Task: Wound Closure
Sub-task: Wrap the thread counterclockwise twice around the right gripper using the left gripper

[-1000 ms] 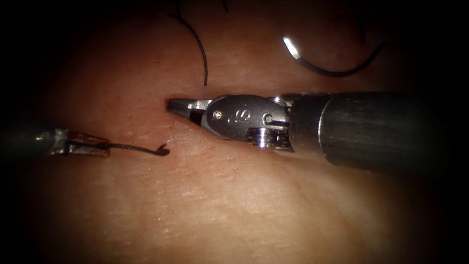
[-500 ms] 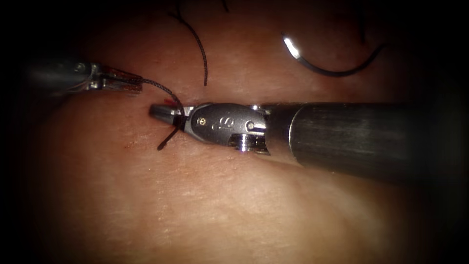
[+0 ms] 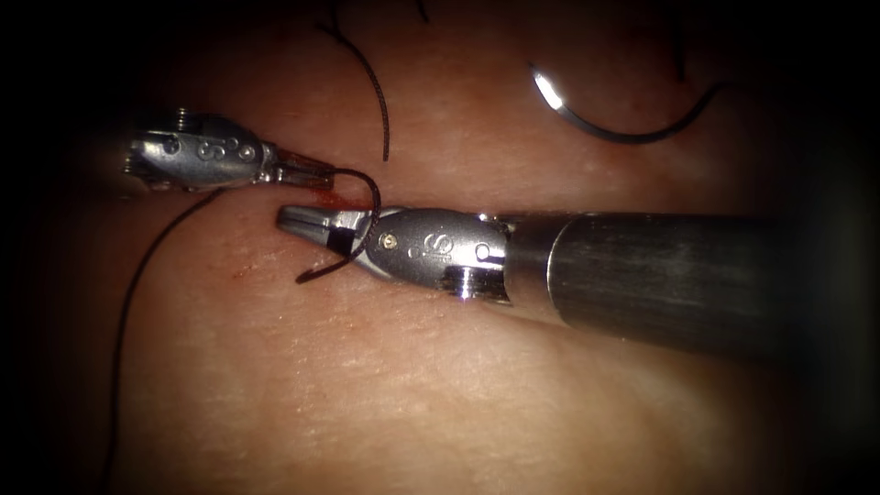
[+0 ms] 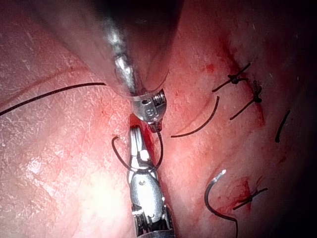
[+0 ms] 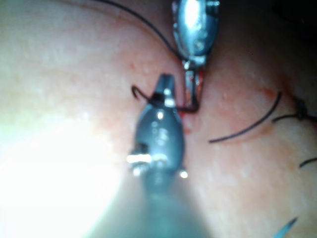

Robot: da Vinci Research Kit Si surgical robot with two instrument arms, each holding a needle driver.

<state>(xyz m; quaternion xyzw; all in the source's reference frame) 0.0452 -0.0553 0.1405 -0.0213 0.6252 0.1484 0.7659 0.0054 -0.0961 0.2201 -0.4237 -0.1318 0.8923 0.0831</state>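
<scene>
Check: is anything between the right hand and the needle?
Nothing visible does, just bare tissue. The needle lies loose on it, not in it. The left hand holds the thread, which crosses the right hand.

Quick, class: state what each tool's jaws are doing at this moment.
Left tool: jaws shut on the thin dark thread.
Right tool: jaws shut on nothing, the same thread looped around them.
Curved steel needle: free on the tissue.

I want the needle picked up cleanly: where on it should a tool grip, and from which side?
Probably mid-curve on the needle, coming from above. It lies free and flat on the tissue, above the right tool's shaft in the picture, its tip to the left and the thread leaving its right end.
</scene>
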